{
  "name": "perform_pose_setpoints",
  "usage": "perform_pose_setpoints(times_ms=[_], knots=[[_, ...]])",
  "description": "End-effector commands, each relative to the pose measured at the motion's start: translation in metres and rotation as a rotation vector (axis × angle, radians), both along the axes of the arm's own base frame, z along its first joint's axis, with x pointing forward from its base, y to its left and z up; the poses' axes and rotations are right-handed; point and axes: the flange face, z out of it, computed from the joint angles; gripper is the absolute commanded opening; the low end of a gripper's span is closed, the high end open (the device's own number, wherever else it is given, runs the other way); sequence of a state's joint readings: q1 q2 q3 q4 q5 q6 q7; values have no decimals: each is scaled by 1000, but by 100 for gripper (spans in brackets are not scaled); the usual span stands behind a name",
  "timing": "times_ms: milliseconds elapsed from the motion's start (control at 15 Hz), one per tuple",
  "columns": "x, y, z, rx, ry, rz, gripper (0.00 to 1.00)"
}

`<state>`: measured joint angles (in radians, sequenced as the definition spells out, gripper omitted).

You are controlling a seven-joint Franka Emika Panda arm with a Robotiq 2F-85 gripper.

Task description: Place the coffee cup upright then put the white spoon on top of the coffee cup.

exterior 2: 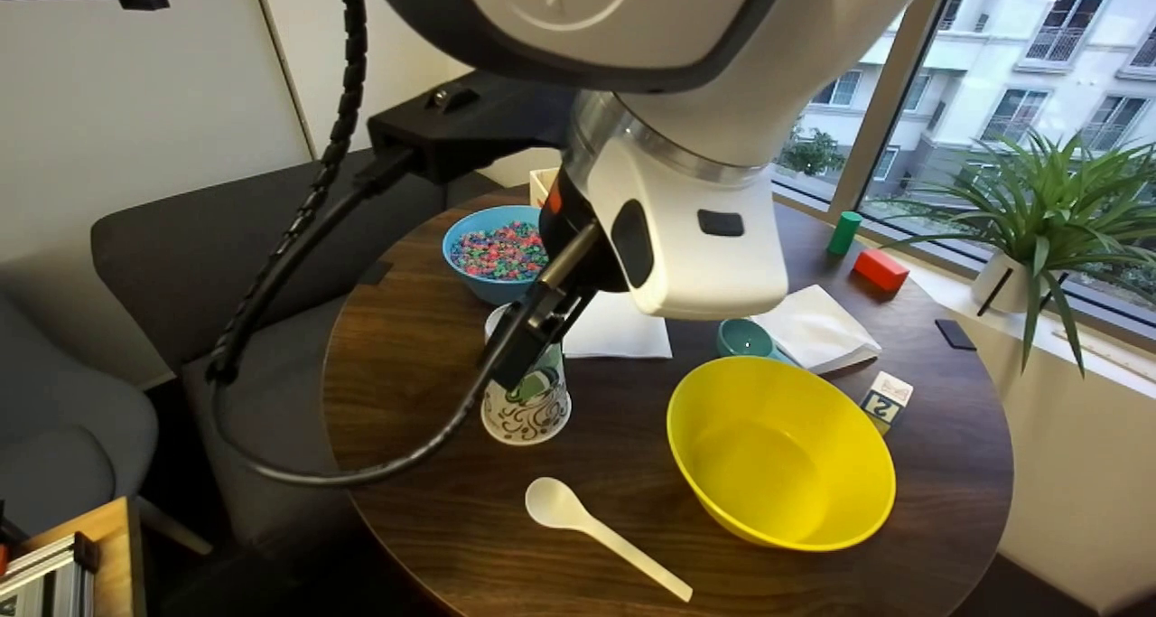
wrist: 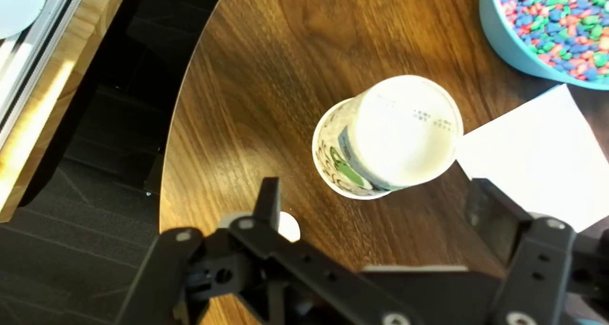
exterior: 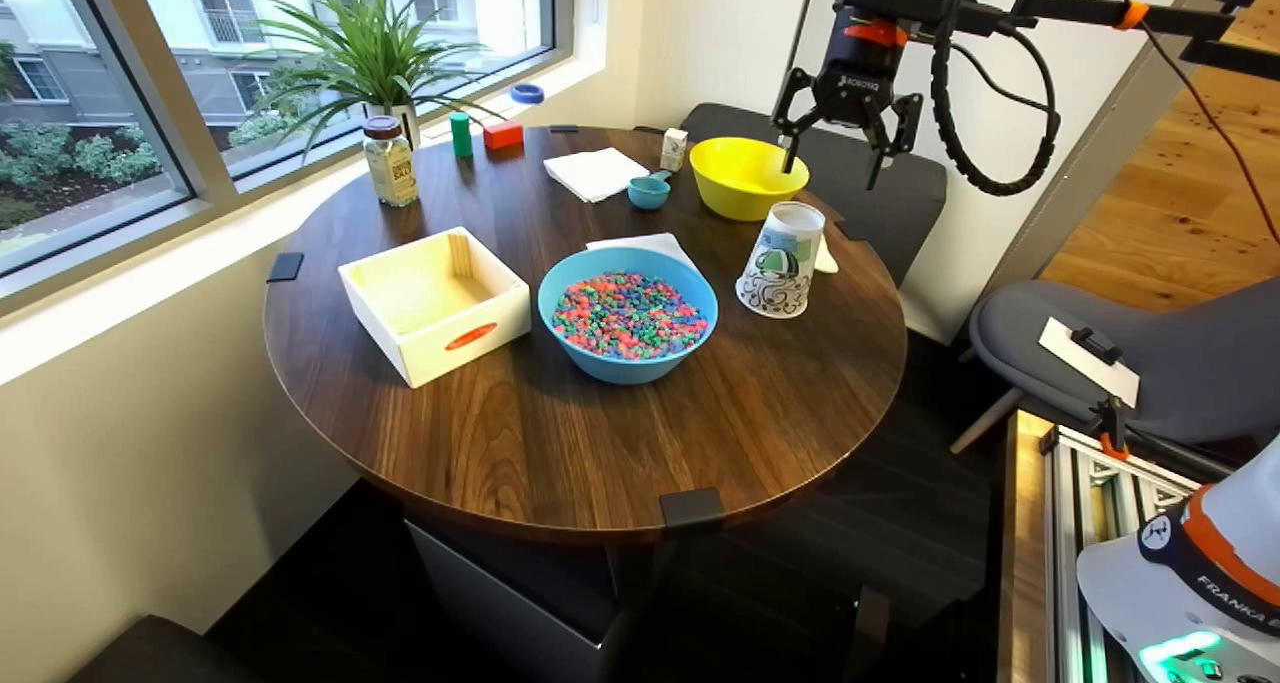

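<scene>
- On round table (exterior: 560,443): coffee cup (exterior: 780,268) upside down, mouth on wood, near blue bowl (exterior: 625,371).
- Near cup and yellow bowl (exterior 2: 768,472): white spoon (exterior 2: 605,535), lying flat.
- Above table: gripper (exterior: 832,163) released, fingers (wrist: 495,220) spread wide, apart from cup.

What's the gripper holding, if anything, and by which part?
Nothing is held: the gripper is open; the coffee cup and white spoon rest on the table.

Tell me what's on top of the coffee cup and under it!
Nothing lies on top of the coffee cup: only its white base with faint printing shows. It stands upside down on the table, so anything underneath is covered.
</scene>
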<state>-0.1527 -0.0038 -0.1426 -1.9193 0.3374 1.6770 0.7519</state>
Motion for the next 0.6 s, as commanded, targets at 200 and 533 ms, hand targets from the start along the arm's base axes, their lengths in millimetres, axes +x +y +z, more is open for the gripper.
perform_pose_setpoints(times_ms=[200, 533], knots=[[24, -4, -20, 106, 36, -25, 100], [36, -1, -34, 172, 66, -35, 100]])
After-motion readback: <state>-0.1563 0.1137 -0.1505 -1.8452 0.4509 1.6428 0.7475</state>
